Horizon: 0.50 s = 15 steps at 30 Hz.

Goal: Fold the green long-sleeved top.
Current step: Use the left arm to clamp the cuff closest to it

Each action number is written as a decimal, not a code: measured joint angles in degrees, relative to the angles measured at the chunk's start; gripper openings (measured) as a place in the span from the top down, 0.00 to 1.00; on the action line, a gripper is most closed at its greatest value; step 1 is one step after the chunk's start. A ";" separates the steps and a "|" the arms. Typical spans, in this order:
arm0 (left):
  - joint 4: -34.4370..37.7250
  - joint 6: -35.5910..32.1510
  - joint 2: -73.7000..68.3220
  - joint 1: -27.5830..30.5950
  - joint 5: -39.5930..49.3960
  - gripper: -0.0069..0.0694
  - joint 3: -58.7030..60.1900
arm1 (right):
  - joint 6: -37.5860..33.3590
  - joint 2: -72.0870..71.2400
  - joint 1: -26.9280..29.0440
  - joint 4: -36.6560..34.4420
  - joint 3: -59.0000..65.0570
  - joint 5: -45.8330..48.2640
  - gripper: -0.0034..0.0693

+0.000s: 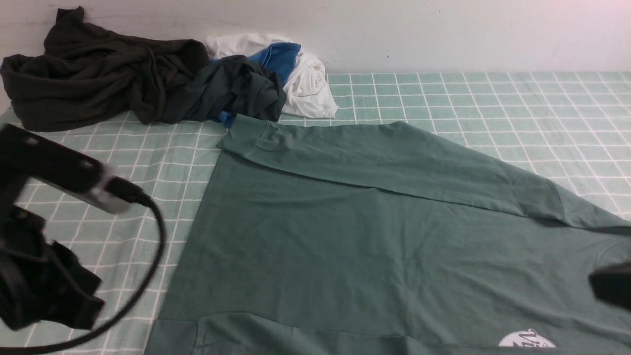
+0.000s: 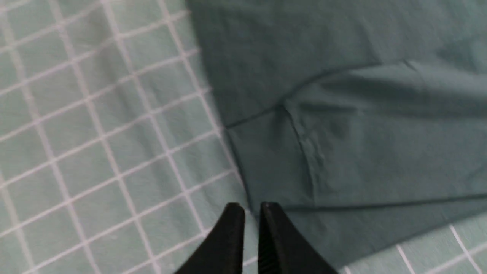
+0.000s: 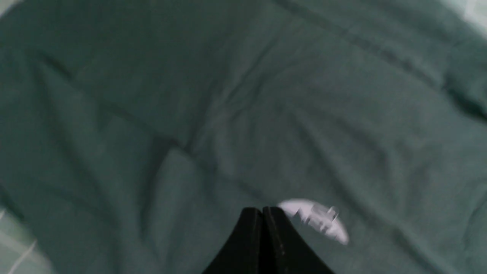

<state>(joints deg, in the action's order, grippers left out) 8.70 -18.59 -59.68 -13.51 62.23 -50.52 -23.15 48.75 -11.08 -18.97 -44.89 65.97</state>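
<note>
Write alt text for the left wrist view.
The left gripper, its fingers slightly apart and holding nothing, is at the edge of the green long-sleeved top, which lies spread on a green checked sheet.

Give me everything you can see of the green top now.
The green top is plain sage jersey, spread flat, front up, on the checked cloth, lightly creased. One long sleeve is folded across its far side, cuff by the dark clothes. A round white print shows at its near right.

A test lab, I'd say: green-checked table against a bare white wall, crumpled garments heaped upper left.
</note>
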 joint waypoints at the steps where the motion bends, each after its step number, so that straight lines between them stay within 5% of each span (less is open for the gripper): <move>1: 0.00 -0.07 -2.27 -2.00 0.41 0.76 0.00 | 0.23 1.39 -1.64 0.91 0.00 2.44 0.97; 10: -0.36 -1.30 -20.93 -9.49 -9.26 0.39 -0.25 | 0.93 4.41 -5.58 3.00 0.06 5.00 0.97; 15: -1.58 -1.94 -29.63 -9.94 -18.53 0.33 -0.37 | 1.04 4.41 -5.63 3.00 0.06 4.32 0.97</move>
<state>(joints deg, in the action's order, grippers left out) 7.12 -20.53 -89.31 -23.45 43.70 -50.89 -22.11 53.16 -16.70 -15.97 -44.84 70.29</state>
